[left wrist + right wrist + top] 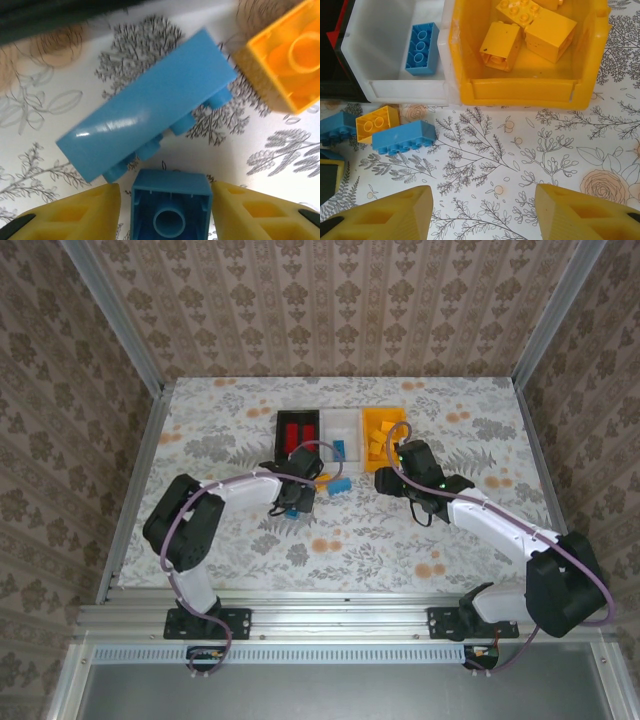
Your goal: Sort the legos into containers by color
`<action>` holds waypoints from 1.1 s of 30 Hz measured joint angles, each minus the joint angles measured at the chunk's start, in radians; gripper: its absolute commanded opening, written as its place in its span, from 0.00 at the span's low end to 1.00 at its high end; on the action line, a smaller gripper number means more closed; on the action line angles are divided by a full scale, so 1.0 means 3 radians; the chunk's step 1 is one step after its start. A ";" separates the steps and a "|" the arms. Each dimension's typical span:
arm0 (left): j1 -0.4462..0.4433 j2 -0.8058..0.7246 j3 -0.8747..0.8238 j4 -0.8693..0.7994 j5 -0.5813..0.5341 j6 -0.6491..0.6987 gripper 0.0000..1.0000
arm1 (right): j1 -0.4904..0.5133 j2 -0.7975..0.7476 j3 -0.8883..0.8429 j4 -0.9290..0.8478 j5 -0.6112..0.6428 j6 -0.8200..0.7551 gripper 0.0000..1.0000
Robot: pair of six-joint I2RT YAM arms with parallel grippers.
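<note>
Though reds (298, 432) and yellows (542, 30) sit binned by the worktop's (545, 150) far edge, a long blue brick (145, 107) and a yellow brick (285, 55) lie before the white bin (395, 90). Your left claw (164, 187) brackets a blue cube (170, 205), grip unclear; your right claw (484, 192) gapes empty.

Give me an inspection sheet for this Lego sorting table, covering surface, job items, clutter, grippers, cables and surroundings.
Surface: floral tablecloth, flat.
Job's things: black bin holds red bricks; white bin holds one blue brick; yellow bin holds yellow bricks. Loose before the bins: long blue brick, yellow brick, studded blue brick, small blue brick.
Clutter: nothing seen.
Grippers: left gripper straddles the small blue brick, grip uncertain; right gripper open, empty.
Cables: purple cables along both arms, looping near the bins.
Surroundings: wallpapered walls, aluminium frame.
</note>
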 measured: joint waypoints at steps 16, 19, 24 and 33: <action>-0.0340 -0.0155 0.0210 -0.0263 -0.0109 -0.0095 0.25 | 0.0009 0.0037 -0.0001 0.0062 -0.0010 -0.0001 0.56; -0.0340 -0.0183 0.0543 -0.0366 -0.0120 0.0010 0.26 | 0.0009 0.0037 -0.0033 0.0098 -0.0010 0.0000 0.56; -0.0198 0.0189 0.1643 -0.0420 -0.0122 0.0238 0.26 | 0.0009 0.0053 -0.0089 0.0168 -0.0010 0.0013 0.56; -0.0022 0.1448 0.3108 -0.0702 -0.0099 0.0409 0.28 | 0.0009 0.0052 -0.0122 0.0195 -0.0009 0.0014 0.56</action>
